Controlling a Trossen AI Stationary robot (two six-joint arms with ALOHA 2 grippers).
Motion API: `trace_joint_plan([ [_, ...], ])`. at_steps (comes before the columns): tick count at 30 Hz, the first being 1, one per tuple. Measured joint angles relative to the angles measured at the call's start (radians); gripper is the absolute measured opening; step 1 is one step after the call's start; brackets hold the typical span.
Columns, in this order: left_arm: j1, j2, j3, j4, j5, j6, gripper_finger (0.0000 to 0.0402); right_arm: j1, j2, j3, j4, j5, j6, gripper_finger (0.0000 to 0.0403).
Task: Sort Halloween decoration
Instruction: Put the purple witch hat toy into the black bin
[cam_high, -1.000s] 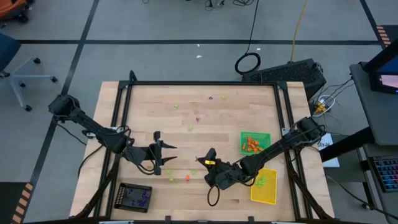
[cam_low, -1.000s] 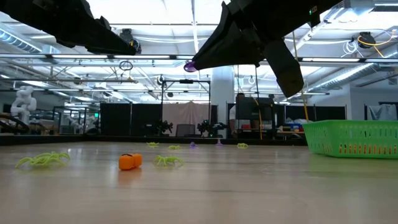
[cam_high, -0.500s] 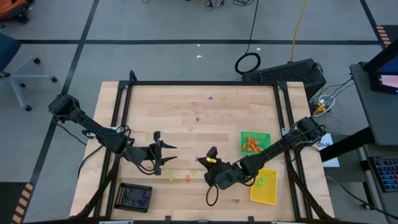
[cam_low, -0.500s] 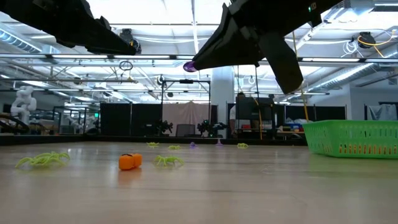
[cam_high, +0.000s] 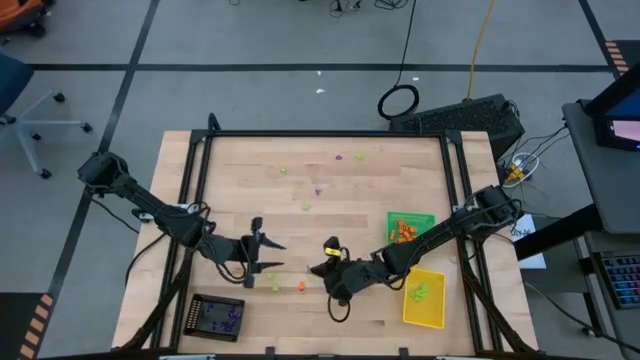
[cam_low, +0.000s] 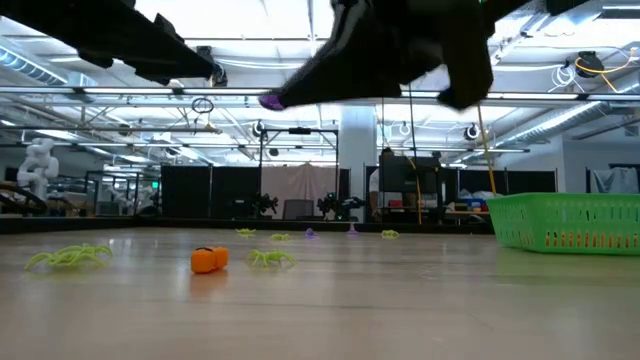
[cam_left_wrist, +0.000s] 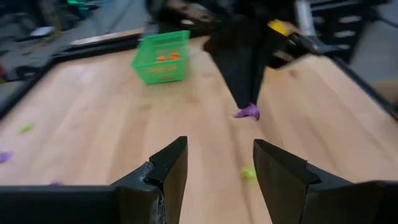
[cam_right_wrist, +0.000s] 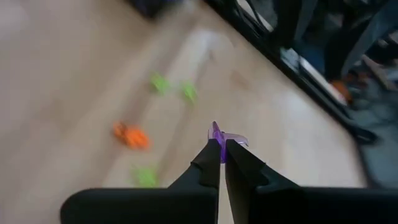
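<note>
A purple trinket (cam_right_wrist: 219, 135), one piece of the Halloween decoration, is pinched between the pressed-together fingers of the right gripper (cam_right_wrist: 221, 149) and carried above the table (cam_high: 340, 190), well left of the green tray (cam_high: 410, 226). Orange pieces already lie in that tray, lime pieces in the yellow tray (cam_high: 424, 298) just below it, and purple pieces in the black tray (cam_high: 216, 316) far to its left. The step in hand appears to be transport of the purple piece; the next move probably calls for travel leftward to the left gripper and a handover there. The left gripper (cam_high: 262, 252) waits between the two, fingers spread and empty. An orange trinket (cam_low: 208, 259) and lime spiders (cam_low: 70, 256) remain loose on the wood. The low view shows the carried piece clear of the surface; the high view alone shows the black tray's position.
</note>
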Motion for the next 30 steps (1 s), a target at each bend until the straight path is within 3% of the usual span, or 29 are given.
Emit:
trace_joint_plan([
  [4,-0.010,0.025,0.000,0.017,0.079,0.073,0.0180,-0.039,0.000,0.000,0.089,-0.194,0.071,0.0000],
  [9,-0.040,0.115,0.000,0.166,0.092,0.260,0.0180,-0.088,0.000,0.000,0.193,-0.440,0.138,0.0000],
  [12,-0.045,0.162,0.000,0.268,0.092,0.363,0.0180,-0.104,0.000,0.000,0.212,-0.521,0.159,0.0000],
  [30,-0.046,0.347,0.117,0.315,0.104,0.544,0.0179,-0.104,0.000,0.000,0.236,-0.540,0.155,0.0000],
])
